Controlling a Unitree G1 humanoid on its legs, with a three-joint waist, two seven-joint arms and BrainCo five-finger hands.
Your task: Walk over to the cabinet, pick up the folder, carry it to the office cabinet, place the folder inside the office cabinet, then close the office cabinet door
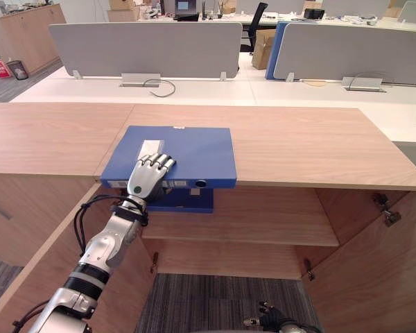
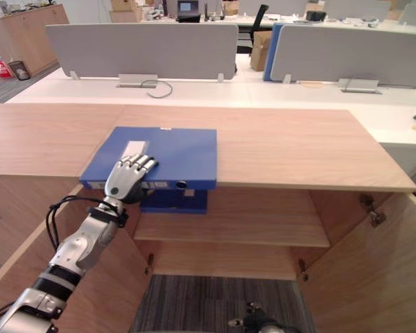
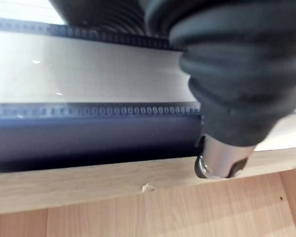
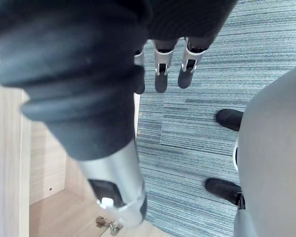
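Blue folder (image 1: 187,149) flat on cabinet top (image 1: 298,146), spine flush with front edge, toward left half. Left hand (image 1: 147,177) draped over folder's front-left corner: fingers bent onto cover, thumb (image 3: 218,165) seemingly tucked under spine, so clasping folder. Cabinet doors open; second blue item (image 1: 194,201) on upper shelf (image 1: 263,218) directly below. Right hand (image 4: 161,74) low over carpet (image 4: 197,123), fingers slack, holding nothing.
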